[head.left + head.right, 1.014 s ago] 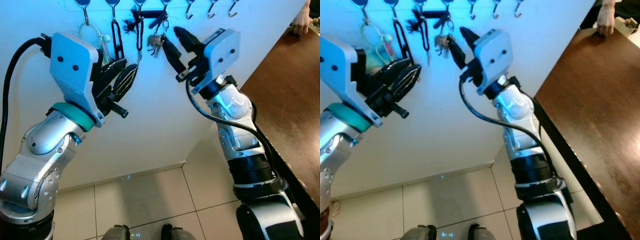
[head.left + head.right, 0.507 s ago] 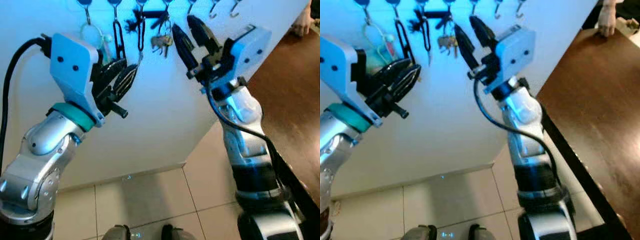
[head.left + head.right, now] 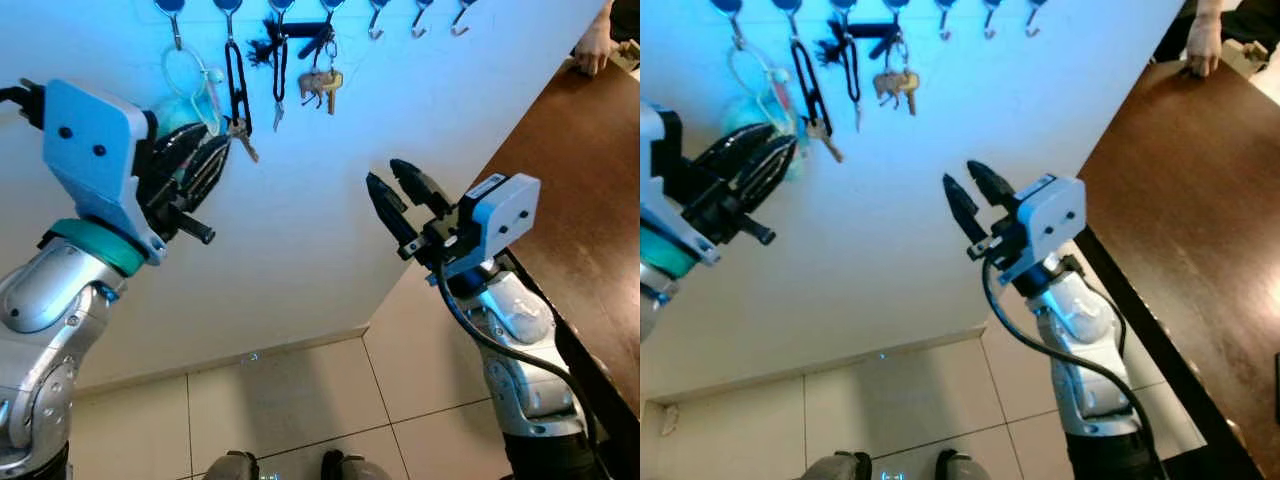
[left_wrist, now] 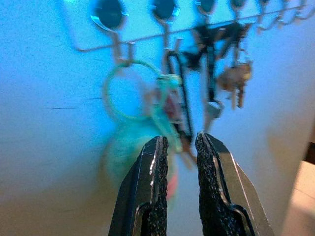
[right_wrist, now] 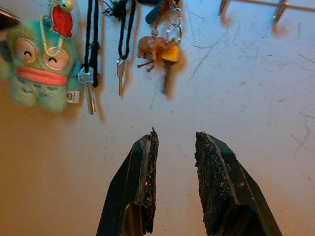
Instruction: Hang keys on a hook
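Observation:
A bunch of keys [image 3: 322, 85] with a brass key hangs from a hook on the wall rack [image 3: 300, 8], also seen as the keys [image 5: 160, 49]. My right gripper [image 3: 385, 173] is open and empty, below and to the right of the keys, well clear of them. My left gripper [image 3: 222, 145] is raised at the left, close in front of a teal plush keychain [image 5: 42, 64]. Its fingers [image 4: 157, 162] stand slightly apart with nothing between them.
Two black cords [image 3: 236, 75] with single keys hang between the plush and the key bunch. Three bare hooks [image 3: 420, 22] follow to the right. A dark wooden table [image 3: 580, 200] runs along the right, with a person's hand [image 3: 592, 45] on its far end. Tiled floor [image 3: 300, 400] lies below.
My right gripper has dropped down and away from the key bunch, which stays hanging on its hook. My left arm has shifted a little to the left.

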Robot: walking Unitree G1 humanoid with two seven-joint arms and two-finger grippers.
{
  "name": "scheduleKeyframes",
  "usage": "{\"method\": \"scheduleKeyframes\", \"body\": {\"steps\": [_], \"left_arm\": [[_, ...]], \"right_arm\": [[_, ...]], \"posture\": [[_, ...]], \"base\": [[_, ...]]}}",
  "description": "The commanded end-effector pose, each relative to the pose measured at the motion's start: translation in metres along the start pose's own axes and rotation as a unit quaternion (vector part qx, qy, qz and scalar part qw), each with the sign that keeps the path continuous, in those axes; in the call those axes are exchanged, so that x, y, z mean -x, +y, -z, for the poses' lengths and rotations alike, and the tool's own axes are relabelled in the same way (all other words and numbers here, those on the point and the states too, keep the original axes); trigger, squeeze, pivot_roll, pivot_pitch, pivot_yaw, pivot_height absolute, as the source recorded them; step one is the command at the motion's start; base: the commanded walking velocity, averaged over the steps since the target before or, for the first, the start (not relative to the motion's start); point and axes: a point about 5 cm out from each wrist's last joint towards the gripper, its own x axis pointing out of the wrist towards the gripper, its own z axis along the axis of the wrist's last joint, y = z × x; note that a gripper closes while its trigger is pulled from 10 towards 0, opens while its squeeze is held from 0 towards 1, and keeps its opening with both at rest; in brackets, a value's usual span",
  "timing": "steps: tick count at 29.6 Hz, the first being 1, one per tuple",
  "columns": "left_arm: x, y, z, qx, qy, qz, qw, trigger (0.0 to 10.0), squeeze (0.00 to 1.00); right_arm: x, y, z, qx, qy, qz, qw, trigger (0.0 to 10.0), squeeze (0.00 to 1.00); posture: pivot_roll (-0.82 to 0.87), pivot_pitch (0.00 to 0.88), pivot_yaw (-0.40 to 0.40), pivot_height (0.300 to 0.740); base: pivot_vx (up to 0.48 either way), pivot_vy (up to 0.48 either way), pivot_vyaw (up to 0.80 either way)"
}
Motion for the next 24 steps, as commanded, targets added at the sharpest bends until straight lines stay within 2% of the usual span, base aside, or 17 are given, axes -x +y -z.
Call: {"method": "scheduleKeyframes", "body": {"steps": [1, 5, 10, 12, 19, 24], "left_arm": [[0.006, 0.002, 0.004, -0.004, 0.013, -0.025, 1.000, 10.0, 0.00], [0.015, 0.002, 0.017, -0.005, 0.043, -0.061, 0.997, 10.0, 0.00], [0.020, -0.002, 0.026, -0.014, 0.062, -0.066, 0.996, 10.0, 0.00], [0.017, -0.005, 0.031, -0.033, 0.062, -0.066, 0.995, 10.0, 0.00], [0.007, 0.002, 0.035, -0.024, 0.056, -0.116, 0.991, 10.0, 0.00], [0.005, 0.001, 0.036, -0.022, 0.052, -0.126, 0.990, 10.0, 0.00]], "right_arm": [[0.007, -0.005, 0.004, 0.006, 0.016, 0.020, 1.000, 10.0, 0.00], [0.011, -0.005, 0.011, 0.005, 0.033, 0.032, 0.999, 10.0, 0.00], [0.012, -0.003, 0.014, 0.000, 0.043, 0.037, 0.998, 10.0, 0.00], [0.011, 0.000, 0.013, -0.004, 0.043, 0.045, 0.998, 10.0, 0.00], [0.010, 0.003, 0.011, -0.005, 0.044, 0.053, 0.998, 10.0, 0.00], [0.008, 0.002, 0.011, -0.003, 0.043, 0.052, 0.998, 10.0, 0.00]], "posture": [[0.09, 0.056, 0.005, 0.740], [0.09, 0.046, -0.001, 0.740], [0.09, 0.040, 0.002, 0.740], [0.08, 0.034, 0.008, 0.740], [0.08, 0.036, 0.008, 0.740], [0.08, 0.041, 0.006, 0.740]], "base": [[0.000, 0.000, 0.00], [0.000, 0.000, 0.00], [0.000, 0.000, 0.00], [0.000, 0.000, 0.00], [0.000, 0.000, 0.00], [0.000, 0.000, 0.00]]}}
